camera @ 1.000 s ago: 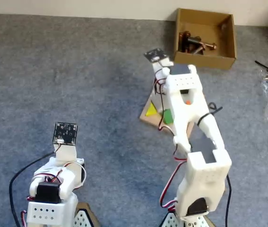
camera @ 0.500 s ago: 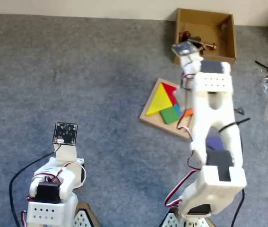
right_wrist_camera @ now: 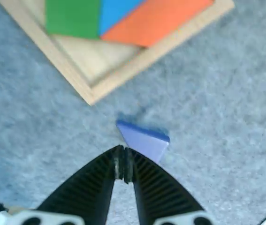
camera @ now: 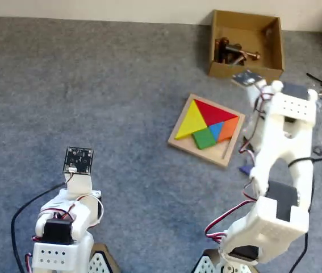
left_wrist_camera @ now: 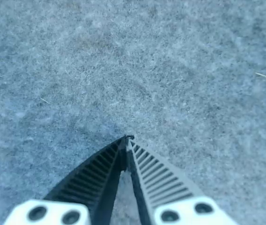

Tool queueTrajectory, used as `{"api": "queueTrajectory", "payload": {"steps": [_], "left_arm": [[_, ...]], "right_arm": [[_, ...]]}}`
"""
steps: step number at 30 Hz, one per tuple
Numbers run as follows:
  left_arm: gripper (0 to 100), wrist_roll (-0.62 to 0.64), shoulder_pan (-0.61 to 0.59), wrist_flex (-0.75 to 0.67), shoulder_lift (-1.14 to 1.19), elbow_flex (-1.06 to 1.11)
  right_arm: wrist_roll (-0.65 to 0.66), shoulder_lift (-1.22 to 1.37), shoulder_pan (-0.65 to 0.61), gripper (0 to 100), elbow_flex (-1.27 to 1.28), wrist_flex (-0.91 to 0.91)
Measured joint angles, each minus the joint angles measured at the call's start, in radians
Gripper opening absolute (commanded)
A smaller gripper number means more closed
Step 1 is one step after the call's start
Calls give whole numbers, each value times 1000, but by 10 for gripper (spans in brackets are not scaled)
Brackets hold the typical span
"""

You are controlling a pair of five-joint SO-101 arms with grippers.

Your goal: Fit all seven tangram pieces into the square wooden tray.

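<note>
Grey carpet (camera: 92, 85): my right gripper (right_wrist_camera: 123, 161) has swung off the tray (camera: 225, 149), jaws pinched together, empty, at a purple piece (right_wrist_camera: 144, 140) just beside it; left gripper (left_wrist_camera: 127, 143) closed, empty.

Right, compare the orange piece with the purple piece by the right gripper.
Place: the orange piece lies inside the tray, against the blue piece. The purple piece lies on the carpet outside it, just ahead of the right gripper.
Company: the orange piece is seated among others, while the purple piece lies alone.
Both lie flat, and neither is gripped.
</note>
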Motion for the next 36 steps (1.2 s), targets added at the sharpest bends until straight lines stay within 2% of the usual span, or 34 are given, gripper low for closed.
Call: {"api": "queueTrajectory", "payload": {"steps": [4,9,18,26,31,36], "left_arm": [[5,0,0,0,0,0],[5,0,0,0,0,0],[5,0,0,0,0,0],[5,0,0,0,0,0],[5,0,0,0,0,0],[5,0,0,0,0,0]], "right_arm": [[32,0,35,17,80,-58],[153,0,35,17,172,-71],[367,0,41,18,184,-75],[534,0,117,29,184,-77],[563,0,153,127,184,-77],[568,0,153,146,189,-77]]}}
